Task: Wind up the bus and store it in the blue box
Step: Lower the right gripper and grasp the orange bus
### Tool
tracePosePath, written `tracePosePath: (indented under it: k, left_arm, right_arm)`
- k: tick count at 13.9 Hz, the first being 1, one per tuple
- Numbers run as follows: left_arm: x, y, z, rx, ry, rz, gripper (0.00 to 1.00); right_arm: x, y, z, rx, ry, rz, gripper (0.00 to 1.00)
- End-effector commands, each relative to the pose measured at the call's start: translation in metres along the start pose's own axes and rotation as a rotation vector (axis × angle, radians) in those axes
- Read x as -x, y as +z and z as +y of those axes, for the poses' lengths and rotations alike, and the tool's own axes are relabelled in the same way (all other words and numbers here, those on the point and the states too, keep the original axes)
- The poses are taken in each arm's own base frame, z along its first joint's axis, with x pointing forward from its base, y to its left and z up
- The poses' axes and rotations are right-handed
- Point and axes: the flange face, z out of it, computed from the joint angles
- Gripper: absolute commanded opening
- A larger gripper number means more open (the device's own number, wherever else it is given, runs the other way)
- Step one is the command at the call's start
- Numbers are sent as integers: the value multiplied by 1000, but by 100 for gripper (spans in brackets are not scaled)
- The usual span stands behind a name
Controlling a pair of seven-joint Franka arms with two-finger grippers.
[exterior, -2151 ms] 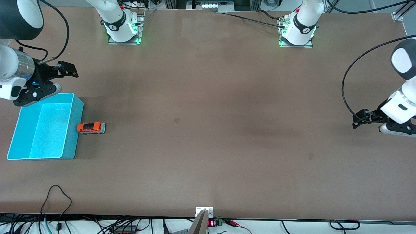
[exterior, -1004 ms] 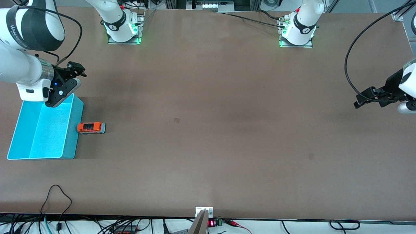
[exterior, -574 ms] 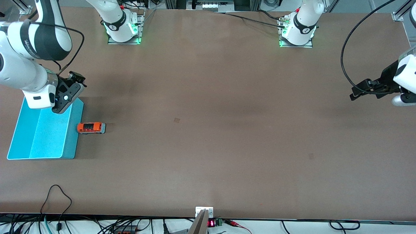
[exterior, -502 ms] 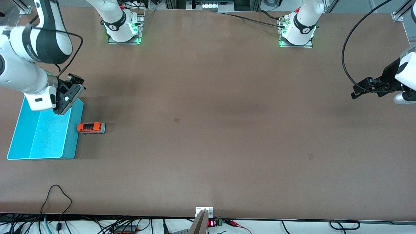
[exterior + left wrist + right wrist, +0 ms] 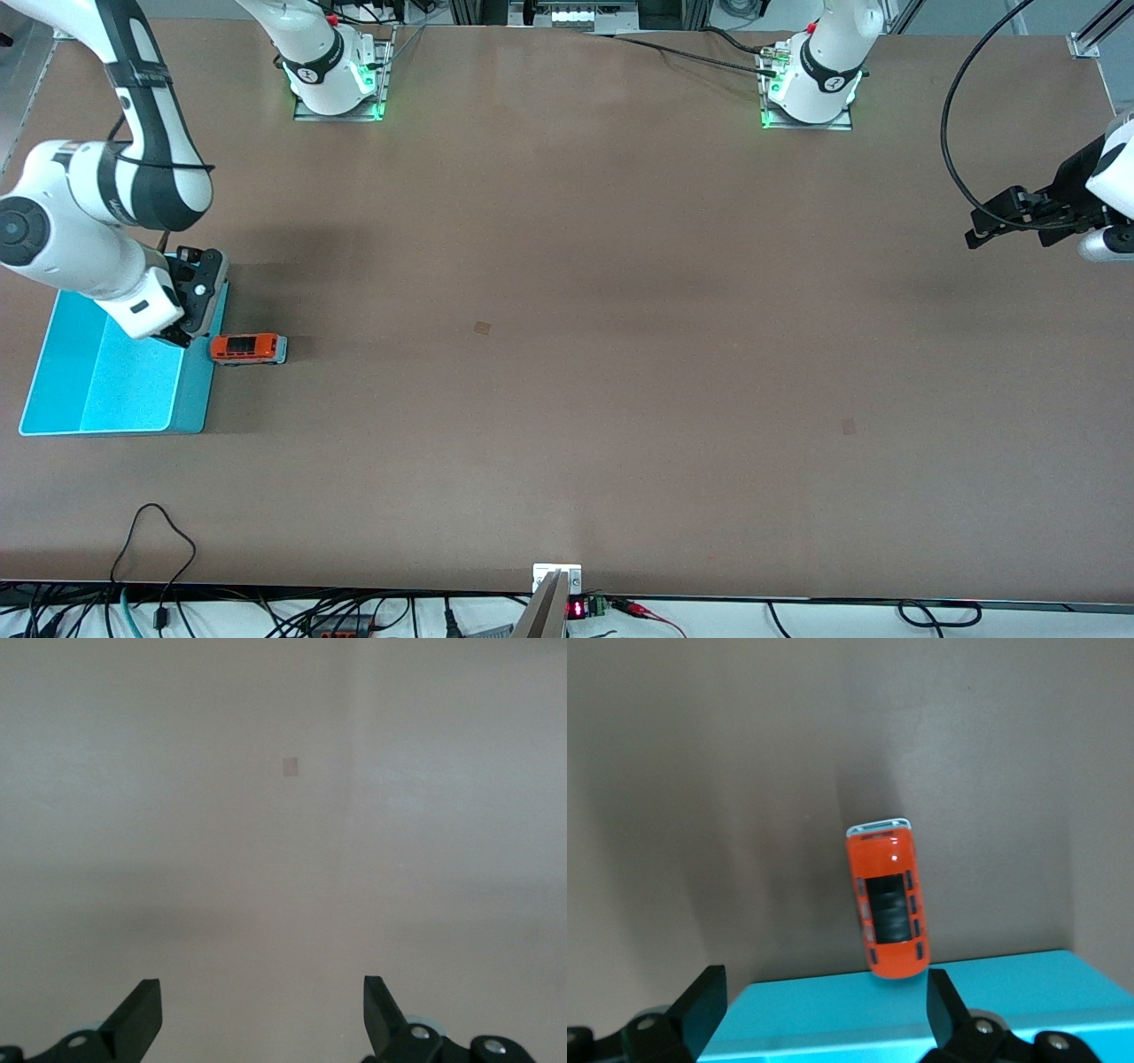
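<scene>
Right gripper (image 5: 182, 332) now lower over blue box (image 5: 53, 372) wall beside bus (image 5: 248, 348), fingers apart, tips hidden.

1. The front camera sits high, facing both arm bases, and takes in the whole bench (image 5: 567, 354).
2. The right wrist camera looks straight down from close above at the bus (image 5: 889, 911) and the blue box (image 5: 921, 1010) wall; the front view shares both.
3. The left wrist camera looks down on bare bench only.
</scene>
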Motion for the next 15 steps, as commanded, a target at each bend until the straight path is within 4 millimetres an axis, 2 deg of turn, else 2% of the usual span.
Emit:
tracePosePath:
  k: [1, 4, 6, 10, 15]
  left_arm:
    - [9, -12, 0, -17, -2, -18, 100]
    - [8, -9, 2, -12, -4, -3, 100]
    - [8, -8, 4, -9, -1, -3, 100]
    - [8, -8, 4, -5, 0, -2, 100]
    - [8, -9, 1, -5, -4, -4, 100]
  right_arm:
    - [-4, 26, -3, 38, -66, -23, 100]
    - [1, 49, 4, 82, -101, -29, 100]
    - [-8, 48, 8, 118, -137, -21, 100]
    - [-16, 71, 11, 122, -151, -9, 100]
    - [-14, 89, 12, 109, -147, -3, 100]
